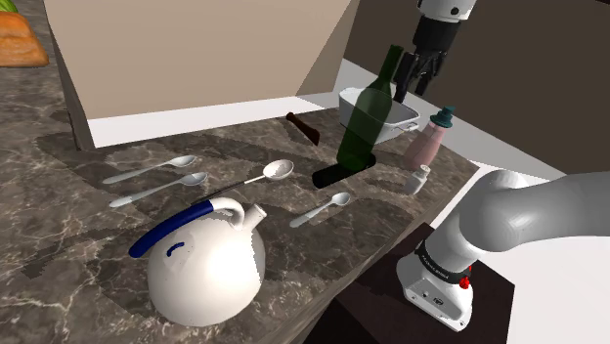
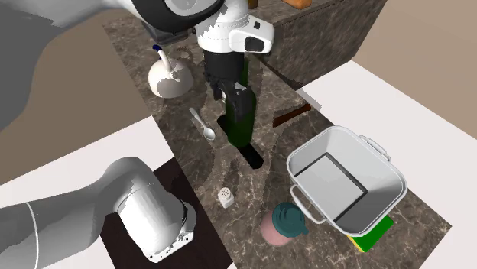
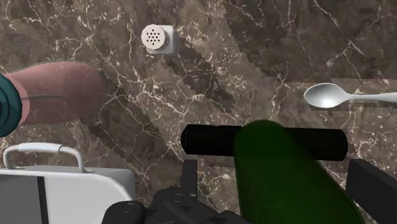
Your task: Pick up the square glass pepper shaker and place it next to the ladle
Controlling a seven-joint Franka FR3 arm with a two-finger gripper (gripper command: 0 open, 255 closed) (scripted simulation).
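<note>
Flagging the risks first. The pepper shaker (image 1: 418,180) stood close to the counter (image 1: 78,244) edge nearest the stand, just beside the pink bottle (image 1: 427,145) with the teal cap. It's a small thing with square sides, so an off-centre close would likely skate it off the edge or tip it into the pink bottle.

Second risk was the tall green bottle (image 1: 367,117). It stood between the shaker and what I took for the ladle (image 1: 279,171), the round-bowled piece with the thin dark handle. In the wrist view it sat right under the hand. A straight descent from that spot would hit its neck, and a low carry toward the ladle would sweep it over. I'd shift sideways before going down, then lift high before crossing.

The pan (image 2: 374,172) with loop handles sat near the pink bottle on the far side from the shaker. It was less of a worry unless the approach swung wide.

Pose: the arm reached up from the stand and the hand (image 1: 414,88) hung high above the counter. It pointed roughly straight down, over the green bottle and the pan's edge and well apart from the shaker. The fingers stood spread with nothing between them, so no grasp had been made.
</note>
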